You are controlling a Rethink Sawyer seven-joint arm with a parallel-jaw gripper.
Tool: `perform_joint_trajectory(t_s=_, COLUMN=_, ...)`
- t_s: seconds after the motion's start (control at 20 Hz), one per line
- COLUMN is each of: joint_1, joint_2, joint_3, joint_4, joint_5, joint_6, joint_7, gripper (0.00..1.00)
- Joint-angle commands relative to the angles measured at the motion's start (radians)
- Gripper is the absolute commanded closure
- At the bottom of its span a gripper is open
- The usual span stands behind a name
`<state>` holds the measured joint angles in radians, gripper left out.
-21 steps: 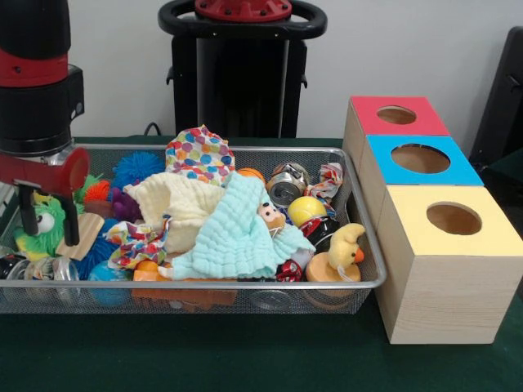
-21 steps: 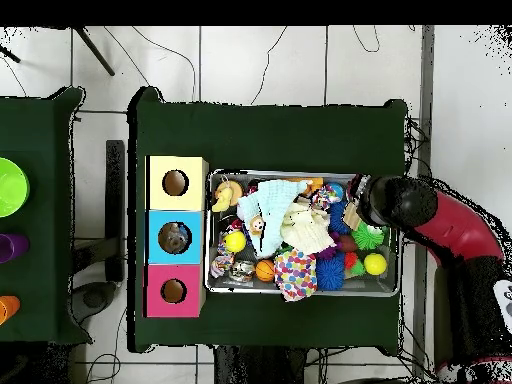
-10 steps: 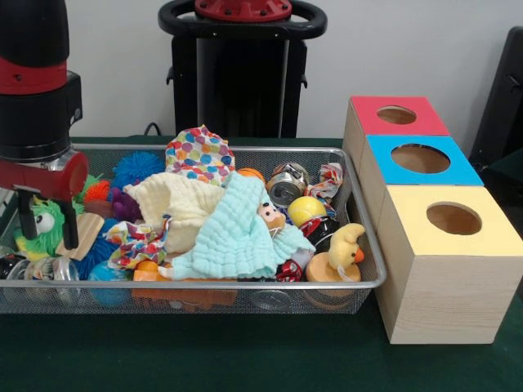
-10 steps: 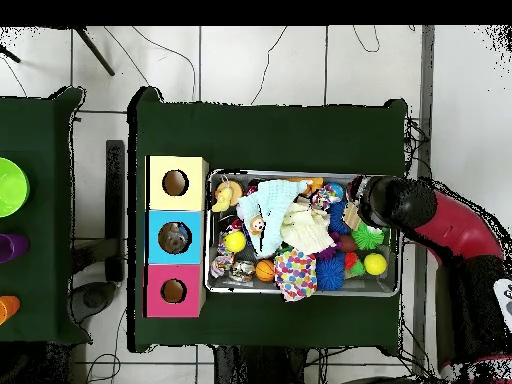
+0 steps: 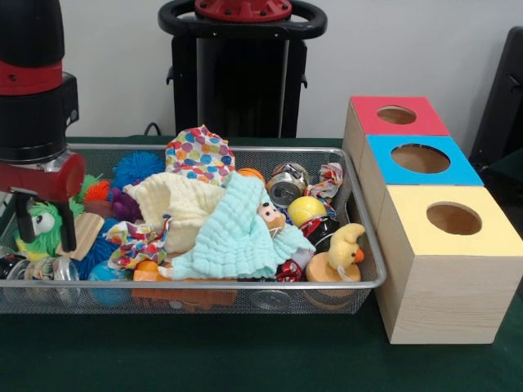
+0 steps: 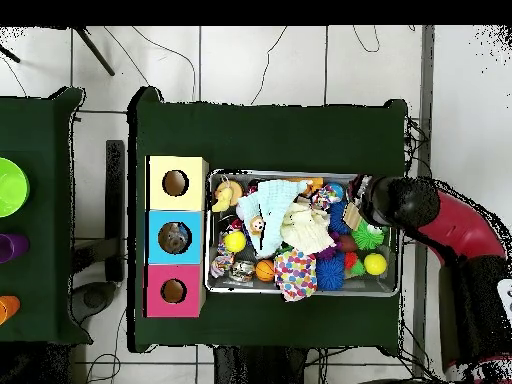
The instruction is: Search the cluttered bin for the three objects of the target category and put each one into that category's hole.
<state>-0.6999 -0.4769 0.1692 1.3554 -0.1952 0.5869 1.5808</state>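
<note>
End effector [image 5: 42,220] sits low over the bin's [image 5: 245,285] left end in my front view, its two black fingers [image 5: 69,227] apart with nothing between them, straddling a green fuzzy toy [image 5: 42,229] with googly eyes. A wooden block [image 5: 84,234] lies just beside the right-hand finger. Bin is wire mesh, on the green worktop [image 5: 204,351], and crowded: mint cloth [image 5: 237,233] and cream cloth [image 5: 180,204] heaped mid-bin, polka-dot cloth [image 5: 198,153] behind them, blue spiky ball [image 5: 137,167] at the back left, yellow ball [image 5: 306,209] and crushed can [image 5: 287,184] toward the right, duck [image 5: 345,247] at the front right corner. Three boxes stand touching in a row just beside the bin's right end, each with a round hole on top: yellow box [image 5: 449,269] nearest, blue box [image 5: 418,163], red box [image 5: 395,118] farthest. Overhead, I see something lying inside the blue box's hole [image 6: 175,239]; cannot tell what.
</note>
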Motion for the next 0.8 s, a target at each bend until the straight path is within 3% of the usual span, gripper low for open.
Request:
perform_joint_trajectory(t_s=0.05, joint_1=-0.025, joint_2=0.036, joint_3=0.107, joint_4=-0.019, joint_5=-0.074, joint_6=0.124, joint_7=-0.194, gripper=0.0)
perform_joint_trajectory(t_s=0.8, joint_1=-0.076, joint_2=0.04, joint_3=0.131, joint_4=0.003, joint_5=-0.094, joint_6=0.098, joint_7=-0.221, gripper=0.0)
